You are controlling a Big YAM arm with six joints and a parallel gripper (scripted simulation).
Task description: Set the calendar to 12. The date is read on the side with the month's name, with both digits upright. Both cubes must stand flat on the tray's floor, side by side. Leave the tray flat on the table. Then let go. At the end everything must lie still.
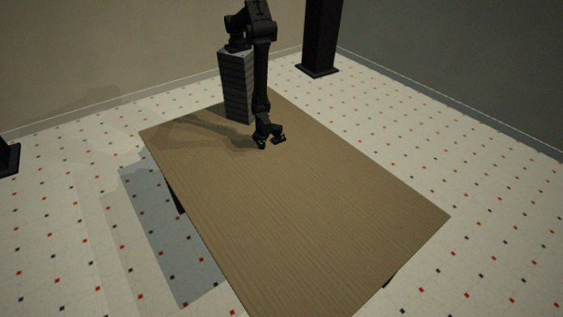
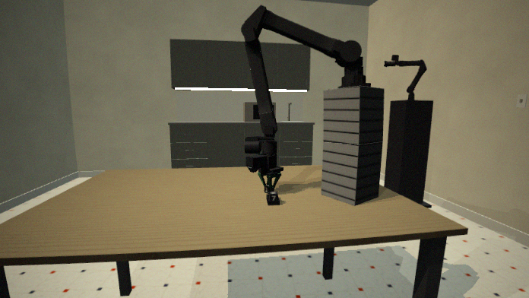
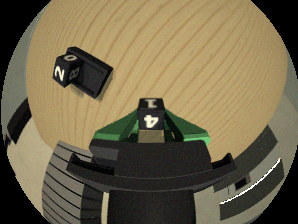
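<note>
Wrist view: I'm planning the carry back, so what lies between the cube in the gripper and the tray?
In the wrist view, only bare table separates the held cube from the tray, which holds the other cube.
</note>
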